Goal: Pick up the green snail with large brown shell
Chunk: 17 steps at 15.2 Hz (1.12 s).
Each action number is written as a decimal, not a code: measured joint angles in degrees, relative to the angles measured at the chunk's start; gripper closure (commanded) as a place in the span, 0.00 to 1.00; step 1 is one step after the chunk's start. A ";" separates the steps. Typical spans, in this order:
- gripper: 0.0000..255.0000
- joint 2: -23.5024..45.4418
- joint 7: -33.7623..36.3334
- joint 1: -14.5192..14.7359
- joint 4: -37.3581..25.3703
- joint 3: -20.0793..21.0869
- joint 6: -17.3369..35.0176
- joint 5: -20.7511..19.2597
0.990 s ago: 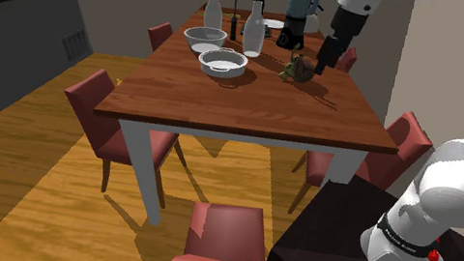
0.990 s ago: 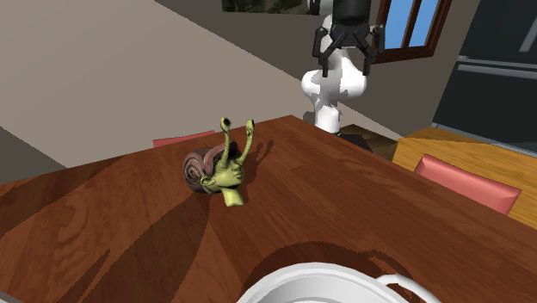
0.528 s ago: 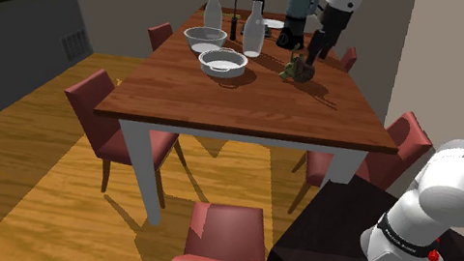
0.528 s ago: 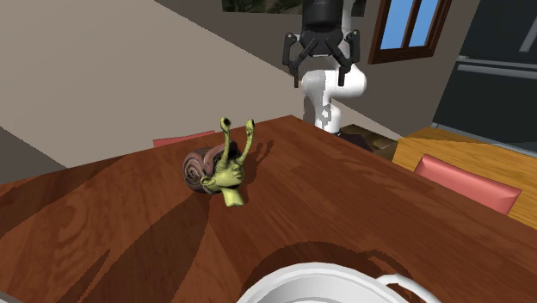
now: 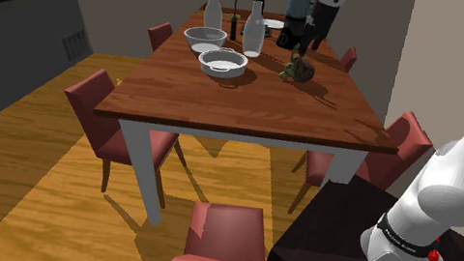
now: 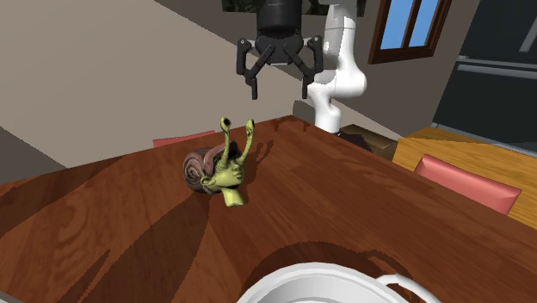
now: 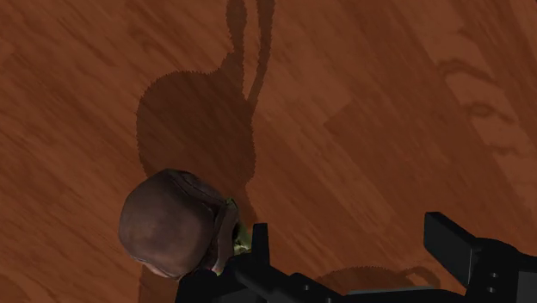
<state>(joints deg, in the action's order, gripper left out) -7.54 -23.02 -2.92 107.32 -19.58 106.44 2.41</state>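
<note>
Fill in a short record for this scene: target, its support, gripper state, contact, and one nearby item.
target: green snail with brown shell
support: wooden table
gripper: raised over the table, offset from the snail, fingers open
contact: none; the snail lies beside one finger, not between them
nearby: white bowl

Shoulder view: the bench (image 5: 226, 99) is seen from high beside the stand (image 5: 325, 259), far off. The second exterior camera is set low on the bench, close, faced toward the arm (image 6: 342, 82). The wrist camera is pointed straight down, near. The snail (image 6: 215, 172) is shared by all three.
</note>
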 measured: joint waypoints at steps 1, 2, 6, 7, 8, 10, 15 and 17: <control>0.00 2.42 -0.79 -0.18 -2.62 -0.54 -0.38 0.82; 0.00 4.65 -1.98 -0.62 -4.85 -1.26 -0.59 1.65; 0.00 10.71 -4.84 -2.00 -10.67 -2.73 -0.96 4.10; 0.00 11.15 -5.09 -2.10 -10.45 -2.80 -0.35 4.30; 0.00 11.37 -5.21 -2.12 -10.04 -2.81 0.24 4.40; 0.00 11.45 -5.40 -2.13 -8.73 -2.81 1.63 4.49; 1.00 11.78 -5.58 -2.05 -6.50 -2.72 4.16 4.70; 1.00 11.80 -5.58 -2.05 -6.46 -2.72 4.25 4.72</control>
<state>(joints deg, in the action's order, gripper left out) 4.26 -28.60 -4.97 100.86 -22.31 110.69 7.13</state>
